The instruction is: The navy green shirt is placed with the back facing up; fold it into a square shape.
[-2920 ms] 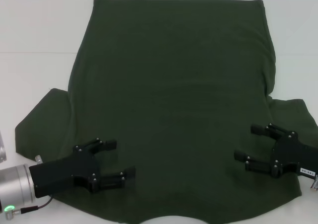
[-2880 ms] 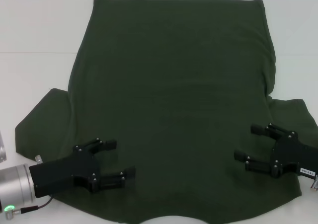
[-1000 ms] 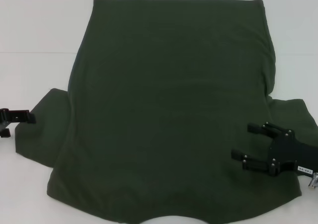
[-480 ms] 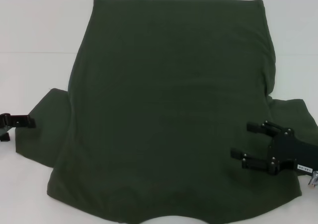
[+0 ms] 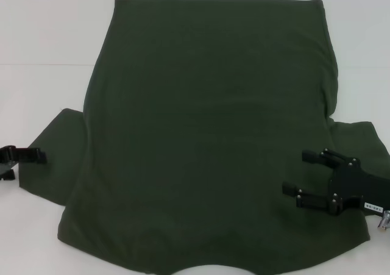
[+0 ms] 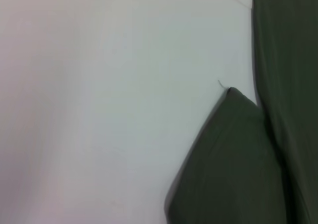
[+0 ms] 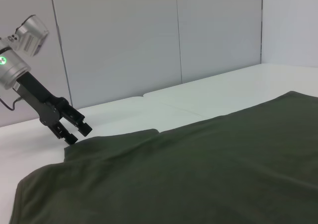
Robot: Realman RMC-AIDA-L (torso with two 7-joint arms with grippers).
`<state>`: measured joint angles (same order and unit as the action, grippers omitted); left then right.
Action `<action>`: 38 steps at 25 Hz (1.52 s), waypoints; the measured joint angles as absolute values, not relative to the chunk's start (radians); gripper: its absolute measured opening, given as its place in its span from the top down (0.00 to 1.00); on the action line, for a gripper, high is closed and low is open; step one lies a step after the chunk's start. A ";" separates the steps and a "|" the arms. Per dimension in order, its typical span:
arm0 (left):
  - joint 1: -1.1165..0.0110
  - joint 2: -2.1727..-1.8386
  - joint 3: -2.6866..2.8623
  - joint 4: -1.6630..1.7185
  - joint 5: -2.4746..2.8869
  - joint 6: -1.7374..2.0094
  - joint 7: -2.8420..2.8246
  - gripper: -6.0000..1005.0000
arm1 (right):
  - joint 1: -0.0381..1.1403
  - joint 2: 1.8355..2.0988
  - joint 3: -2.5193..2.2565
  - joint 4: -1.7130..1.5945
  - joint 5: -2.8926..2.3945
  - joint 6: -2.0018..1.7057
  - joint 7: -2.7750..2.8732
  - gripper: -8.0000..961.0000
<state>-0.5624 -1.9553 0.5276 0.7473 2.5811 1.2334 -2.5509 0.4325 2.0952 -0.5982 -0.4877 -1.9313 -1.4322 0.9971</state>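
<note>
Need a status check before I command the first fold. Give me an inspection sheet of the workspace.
Surface: white table, bare around the cloth.
Job's things: shirt spread flat and unfolded, plain side up, both sleeves out.
Clutter: nothing seen.
Grippers: left gripper at the left sleeve's outer edge, mostly out of the head view, low beside the sleeve corner in the right wrist view; right gripper open over the shirt by the right sleeve.
Cables: nothing seen on the table.
Surroundings: grey wall panels behind the table.
</note>
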 joint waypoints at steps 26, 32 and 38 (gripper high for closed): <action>-0.592 -1.965 0.527 0.708 2.571 1.244 -2.551 0.12 | 0.433 2.094 -0.602 -0.489 -1.931 -1.433 0.997 0.05; -0.600 -1.970 0.531 0.713 2.577 1.236 -2.539 0.13 | 0.433 2.094 -0.603 -0.491 -1.931 -1.433 0.997 0.05; -0.601 -1.980 0.578 0.727 2.589 1.209 -2.539 0.27 | 0.433 2.094 -0.603 -0.492 -1.931 -1.433 0.997 0.05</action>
